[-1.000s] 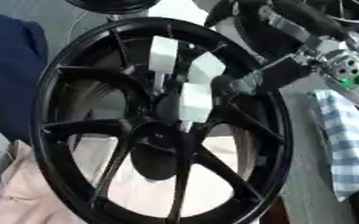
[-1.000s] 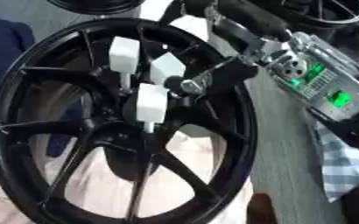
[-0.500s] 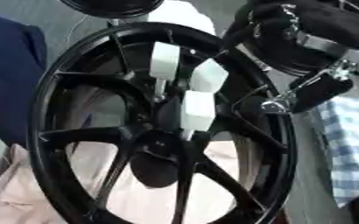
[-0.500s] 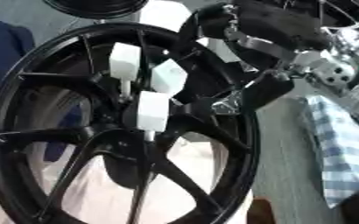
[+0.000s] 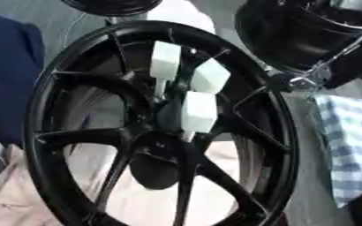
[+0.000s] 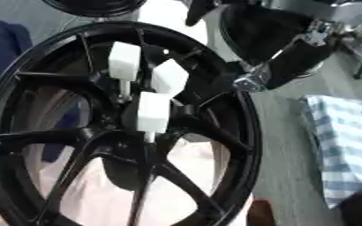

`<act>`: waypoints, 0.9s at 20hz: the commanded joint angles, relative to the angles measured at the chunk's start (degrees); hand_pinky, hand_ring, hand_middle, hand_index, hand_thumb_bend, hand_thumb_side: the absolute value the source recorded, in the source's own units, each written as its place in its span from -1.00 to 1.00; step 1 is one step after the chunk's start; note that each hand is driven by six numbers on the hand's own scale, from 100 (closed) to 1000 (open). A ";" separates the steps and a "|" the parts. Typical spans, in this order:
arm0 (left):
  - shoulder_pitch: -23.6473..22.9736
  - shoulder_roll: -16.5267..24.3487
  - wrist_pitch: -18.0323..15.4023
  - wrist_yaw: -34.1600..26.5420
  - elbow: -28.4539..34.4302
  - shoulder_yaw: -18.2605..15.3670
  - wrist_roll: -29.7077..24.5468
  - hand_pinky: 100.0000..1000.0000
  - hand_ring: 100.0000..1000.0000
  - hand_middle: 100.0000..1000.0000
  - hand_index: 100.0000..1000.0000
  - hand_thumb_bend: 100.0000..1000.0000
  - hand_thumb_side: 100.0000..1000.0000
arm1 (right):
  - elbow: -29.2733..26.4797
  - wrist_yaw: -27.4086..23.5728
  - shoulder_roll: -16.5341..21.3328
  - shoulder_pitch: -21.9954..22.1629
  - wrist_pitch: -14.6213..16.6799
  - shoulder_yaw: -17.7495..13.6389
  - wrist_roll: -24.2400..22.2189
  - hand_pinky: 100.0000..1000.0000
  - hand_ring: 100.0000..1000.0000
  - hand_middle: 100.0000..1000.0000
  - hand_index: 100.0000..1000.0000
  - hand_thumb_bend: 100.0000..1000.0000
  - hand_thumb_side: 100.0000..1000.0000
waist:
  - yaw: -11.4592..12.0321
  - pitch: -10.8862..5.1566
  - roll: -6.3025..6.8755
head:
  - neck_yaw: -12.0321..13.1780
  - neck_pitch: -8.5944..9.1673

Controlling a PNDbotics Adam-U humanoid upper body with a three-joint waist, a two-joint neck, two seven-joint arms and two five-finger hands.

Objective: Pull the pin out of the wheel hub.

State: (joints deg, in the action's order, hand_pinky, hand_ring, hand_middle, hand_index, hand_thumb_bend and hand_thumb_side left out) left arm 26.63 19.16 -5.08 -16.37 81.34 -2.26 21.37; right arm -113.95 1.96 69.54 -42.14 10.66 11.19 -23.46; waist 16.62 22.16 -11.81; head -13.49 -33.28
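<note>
Right at the middle of the wheel (image 5: 53,88), three white pins (image 5: 198,111) show at the hub (image 5: 165,132): one block-shaped head nearest, just right of the centre, a second (image 5: 210,76) a little farther and to the right, and a third (image 5: 165,61) farther still and to the left. The first and third heads each sit on a thin pale stem that goes down into the dark hub; the second is tipped over, with no stem seen going into the hub. The wheel is black with slim spokes fanning from the hub to a broad rim, and it fills most of both views, lying tilted with its near edge cut off at the bottom.

Up at the far right, the right hand (image 6: 280,66) hangs over the rim's far-right edge, a bulky black shape with silver fittings. It is well apart from the pins and touches none of them. Its fingers are blurred and dark, but they stand apart.

Under the wheel, a pale pink cloth (image 5: 14,198) shows through the near spokes. A dark blue cloth (image 5: 6,75) lies along the left side. To the right, on the grey surface, lies a blue and white checked cloth (image 6: 346,150). Another black wheel (image 5: 111,5) shows partly at the far edge.
</note>
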 commanded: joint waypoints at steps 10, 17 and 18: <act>1.58 1.53 -0.09 0.06 2.44 0.23 -0.18 0.06 -0.04 -0.12 0.26 -0.78 0.72 | -0.64 -5.00 -0.43 -6.01 -3.14 -1.52 -10.50 0.70 0.64 0.51 0.59 -0.22 -0.78 | 1.63 0.56 -0.15 | -1.31 2.46; 2.10 1.31 0.07 -0.07 2.61 0.25 -0.18 0.06 -0.04 -0.12 0.26 -0.79 0.72 | -0.56 -4.76 -2.57 -8.25 -4.02 0.61 -12.62 0.70 0.64 0.51 0.59 -0.22 -0.80 | 2.27 0.96 0.02 | -0.93 1.27; 2.14 1.24 0.10 -0.08 2.55 0.25 -0.17 0.06 -0.04 -0.12 0.26 -0.79 0.72 | -0.36 -4.49 -3.05 -8.79 -4.21 1.04 -12.83 0.70 0.64 0.51 0.59 -0.22 -0.80 | 2.29 0.93 0.08 | -0.85 0.92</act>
State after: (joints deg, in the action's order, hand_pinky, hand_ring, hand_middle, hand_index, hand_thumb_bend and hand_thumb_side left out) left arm 27.97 19.18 -5.02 -16.39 82.72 -1.95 21.30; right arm -113.95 -2.66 65.72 -50.10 6.55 12.49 -35.86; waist 18.87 24.10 -12.45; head -14.45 -32.15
